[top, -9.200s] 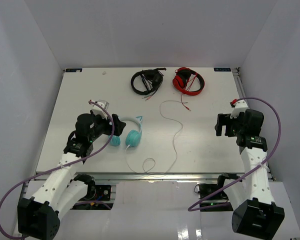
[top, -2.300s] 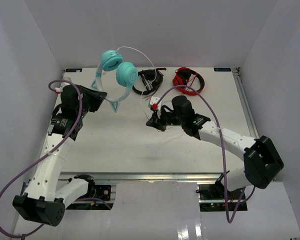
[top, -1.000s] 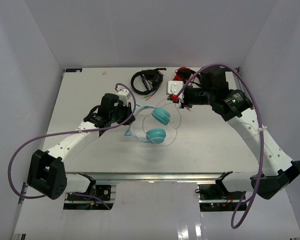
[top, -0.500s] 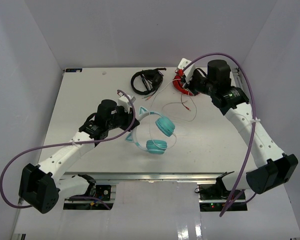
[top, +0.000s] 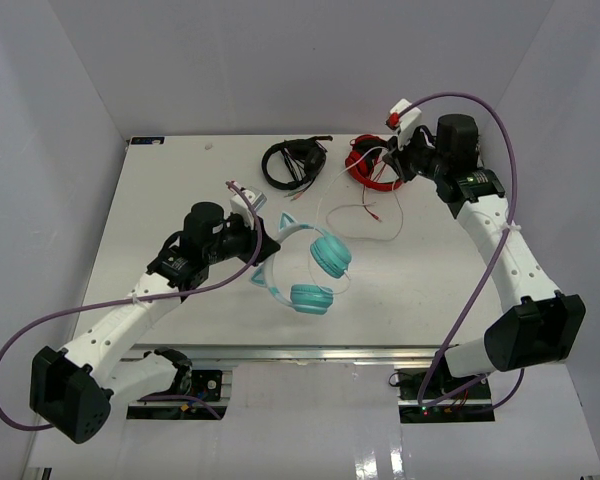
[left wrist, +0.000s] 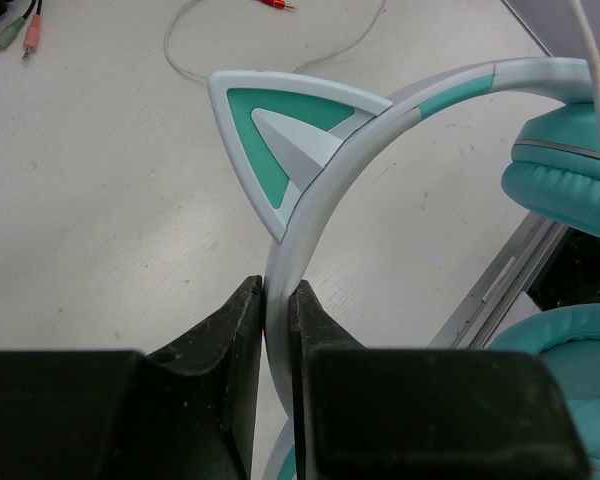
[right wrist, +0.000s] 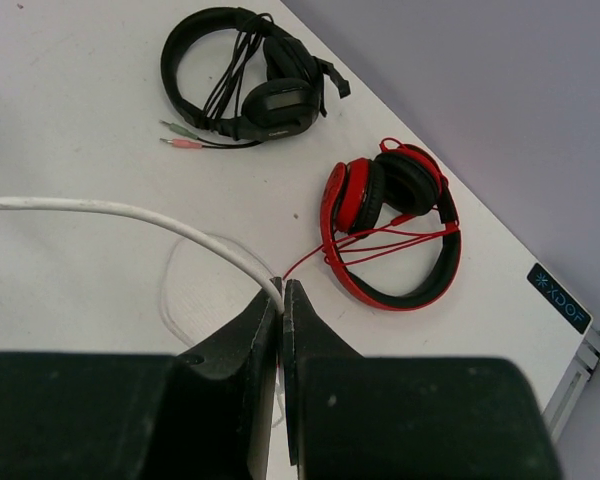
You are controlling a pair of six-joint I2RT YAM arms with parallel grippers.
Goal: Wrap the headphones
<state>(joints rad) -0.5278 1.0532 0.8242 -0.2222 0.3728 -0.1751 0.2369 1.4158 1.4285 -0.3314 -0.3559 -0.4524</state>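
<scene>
The teal headphones (top: 320, 262) with a whitish cat-ear headband (left wrist: 320, 170) hang above the middle of the table. My left gripper (top: 252, 238) (left wrist: 276, 300) is shut on the headband just below one cat ear. Their thin white cable (top: 365, 200) (right wrist: 110, 210) runs up and right to my right gripper (top: 398, 158) (right wrist: 281, 290), which is shut on it high over the back right of the table. A slack loop of the cable lies on the table (right wrist: 185, 270) below the right jaws.
Black headphones (top: 294, 162) (right wrist: 250, 80) and red headphones (top: 372, 165) (right wrist: 390, 220) lie at the back of the table, the red pair just left of my right gripper. The table's near edge rail (left wrist: 510, 270) shows under the teal cups.
My right gripper has carried the cable further up and right, toward the red headphones. The left arm has moved a little toward the right, the teal headphones turning with it.
</scene>
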